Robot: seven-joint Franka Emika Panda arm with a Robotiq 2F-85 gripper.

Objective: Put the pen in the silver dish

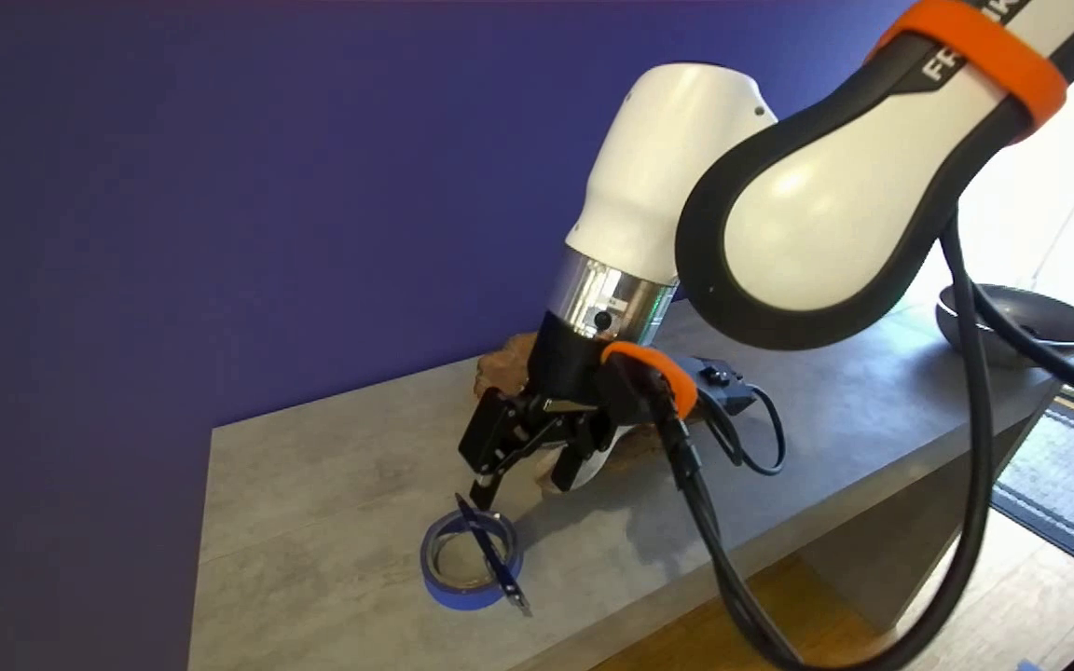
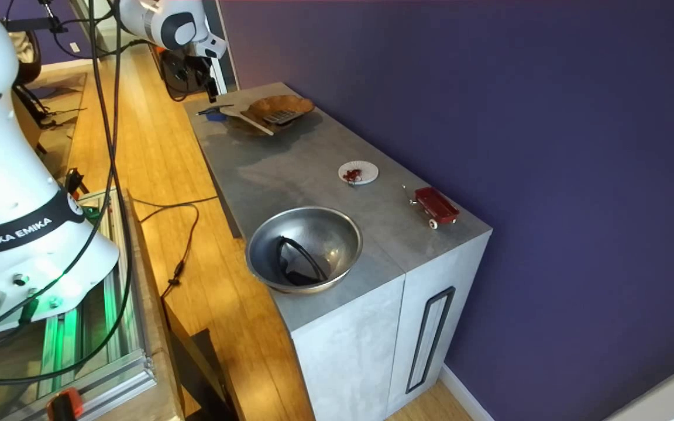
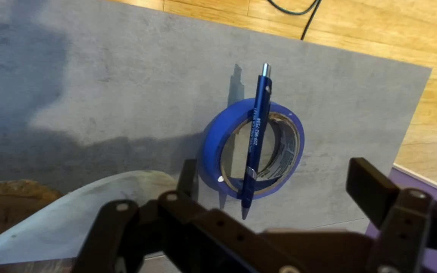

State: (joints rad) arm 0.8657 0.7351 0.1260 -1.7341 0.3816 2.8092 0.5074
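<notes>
The dark blue pen (image 3: 258, 129) lies across the top of a blue tape ring (image 3: 212, 151), both ends past its rim. It also shows in both exterior views (image 1: 490, 552) (image 2: 215, 109). My gripper (image 3: 279, 182) is open with nothing between its fingers. In an exterior view the gripper (image 1: 530, 483) hangs just above and behind the tape, one fingertip close to the pen's end. The silver dish (image 2: 340, 231) stands at the counter's opposite end with a black looped thing inside. In an exterior view the dish (image 1: 1017, 349) looks dark against the light.
A wooden bowl (image 2: 293, 104) with a pale wooden spoon (image 2: 258, 125) and a slotted utensil (image 2: 281, 117) is beside the tape. A white disc (image 2: 367, 168) with red bits and a small red wagon (image 2: 435, 204) stand along the counter. A purple wall (image 1: 220, 233) runs behind it.
</notes>
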